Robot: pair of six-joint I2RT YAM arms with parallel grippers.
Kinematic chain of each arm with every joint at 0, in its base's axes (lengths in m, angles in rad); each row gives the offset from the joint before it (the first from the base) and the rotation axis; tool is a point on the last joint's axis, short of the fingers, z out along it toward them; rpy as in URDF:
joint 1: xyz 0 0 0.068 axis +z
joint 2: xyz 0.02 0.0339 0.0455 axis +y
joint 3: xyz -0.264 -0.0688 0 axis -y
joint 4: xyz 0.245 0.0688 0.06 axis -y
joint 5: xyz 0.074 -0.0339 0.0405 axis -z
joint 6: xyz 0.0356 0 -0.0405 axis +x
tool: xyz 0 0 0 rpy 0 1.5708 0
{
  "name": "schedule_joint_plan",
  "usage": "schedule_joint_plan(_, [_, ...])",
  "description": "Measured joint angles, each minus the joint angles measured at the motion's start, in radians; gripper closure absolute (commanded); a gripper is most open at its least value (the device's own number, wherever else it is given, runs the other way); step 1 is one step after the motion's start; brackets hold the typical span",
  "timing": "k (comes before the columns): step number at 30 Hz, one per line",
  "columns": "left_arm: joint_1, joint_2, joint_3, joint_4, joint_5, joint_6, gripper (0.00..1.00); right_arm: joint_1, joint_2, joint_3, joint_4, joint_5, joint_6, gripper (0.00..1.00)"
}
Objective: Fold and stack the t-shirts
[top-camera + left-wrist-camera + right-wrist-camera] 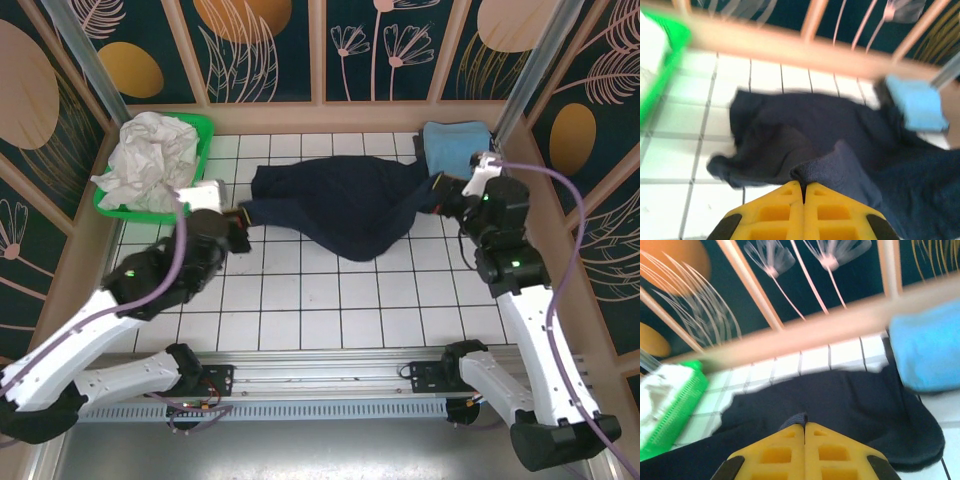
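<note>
Navy t-shirt (pixel 345 212) pinched at opposite ends by left hand (pixel 243 213) and right hand (pixel 438 190).

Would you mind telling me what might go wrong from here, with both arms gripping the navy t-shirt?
Both arms' jaws are shut on only a small pinch of the navy t-shirt, so the cloth might slip free when it is pulled or lifted. Its far right edge touches the light blue t-shirt, which might get dragged along.
</note>
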Motion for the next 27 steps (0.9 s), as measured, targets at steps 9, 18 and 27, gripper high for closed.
schedule_joint_plan(9, [0.000,0.027,0.533,0.106,-0.158,0.351,1.00,0.028,0.043,0.462,-0.009,-0.010,-0.014,1.00])
schedule_joint_plan(18, [0.000,0.177,0.729,0.320,-0.307,0.672,1.00,0.028,0.139,0.605,-0.003,0.077,-0.052,1.00])
schedule_joint_plan(27, [0.140,0.344,0.521,0.496,-0.350,0.801,1.00,0.053,0.413,0.436,0.007,0.190,-0.059,1.00])
